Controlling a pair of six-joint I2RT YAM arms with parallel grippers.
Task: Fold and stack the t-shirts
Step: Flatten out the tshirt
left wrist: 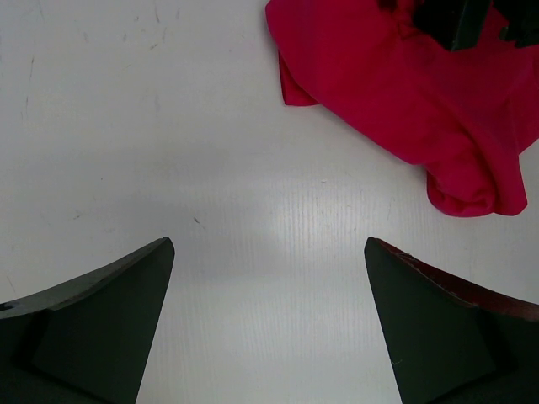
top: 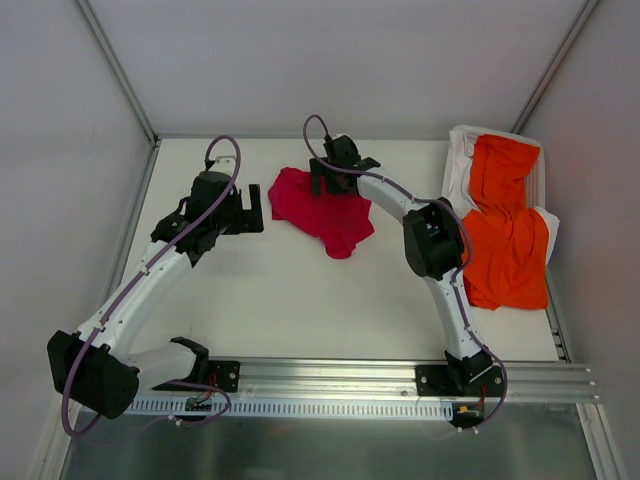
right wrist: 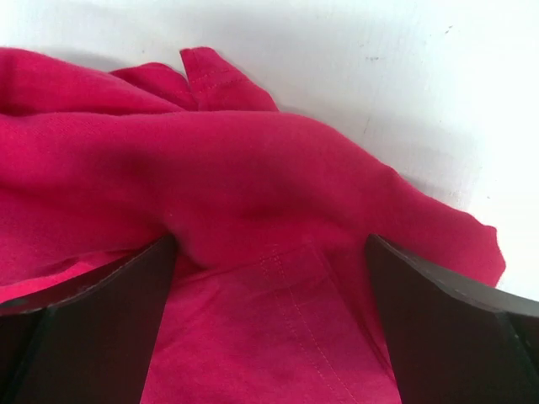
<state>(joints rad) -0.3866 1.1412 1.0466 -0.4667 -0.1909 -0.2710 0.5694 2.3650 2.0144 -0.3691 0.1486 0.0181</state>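
A crumpled crimson t-shirt [top: 325,215] lies at the back middle of the table. My right gripper [top: 322,182] hangs over its far edge, open, the fingers straddling a bunched fold with a stitched seam [right wrist: 271,244]; the crimson t-shirt [right wrist: 253,168] fills most of the right wrist view. My left gripper [top: 254,212] stands open just left of the shirt, above bare table [left wrist: 269,244], with the crimson t-shirt [left wrist: 404,93] at the upper right of its view. An orange t-shirt [top: 505,235] lies spread loosely at the far right.
A white sheet or cloth [top: 460,150] lies under the orange t-shirt's far end in the back right corner. White walls close the table on the left, back and right. A metal rail [top: 330,375] carrying the arm bases runs along the near edge.
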